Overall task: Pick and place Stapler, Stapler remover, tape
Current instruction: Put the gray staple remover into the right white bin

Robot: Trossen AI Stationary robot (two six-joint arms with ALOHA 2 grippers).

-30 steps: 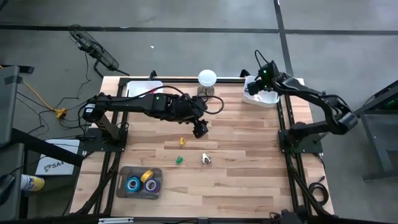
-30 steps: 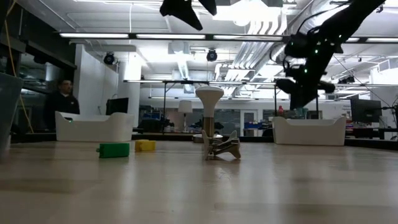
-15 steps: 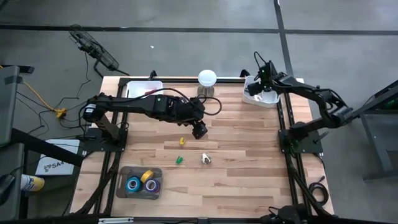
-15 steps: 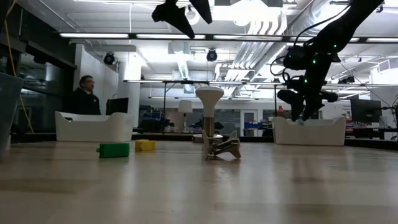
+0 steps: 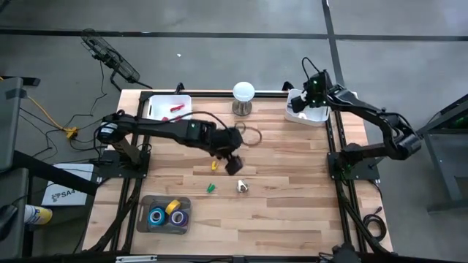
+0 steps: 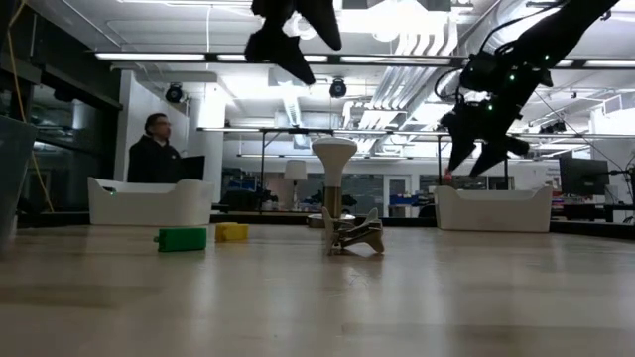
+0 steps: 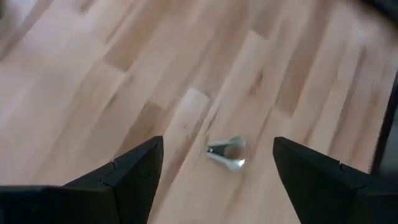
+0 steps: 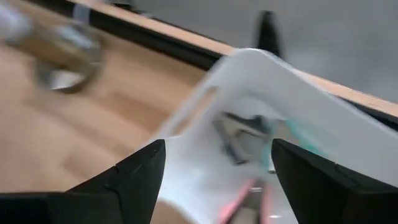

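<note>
Dark left gripper [image 7: 214,171], fingers spread, hangs above silvery metal stapler remover [image 7: 227,153] on pale wood-grain table [image 7: 93,93]

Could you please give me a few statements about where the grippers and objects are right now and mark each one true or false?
1. The left gripper hangs open above the middle of the table. True.
2. The staple remover is clamped between the left gripper's fingers. False: it lies free on the wooden table.
3. The right gripper is over the white bin at the table's far right corner. True.
4. The tape rolls are scattered across the table. False: they sit together in a tray near the front left.
5. The green block is inside the white bin. False: it lies on the table.
</note>
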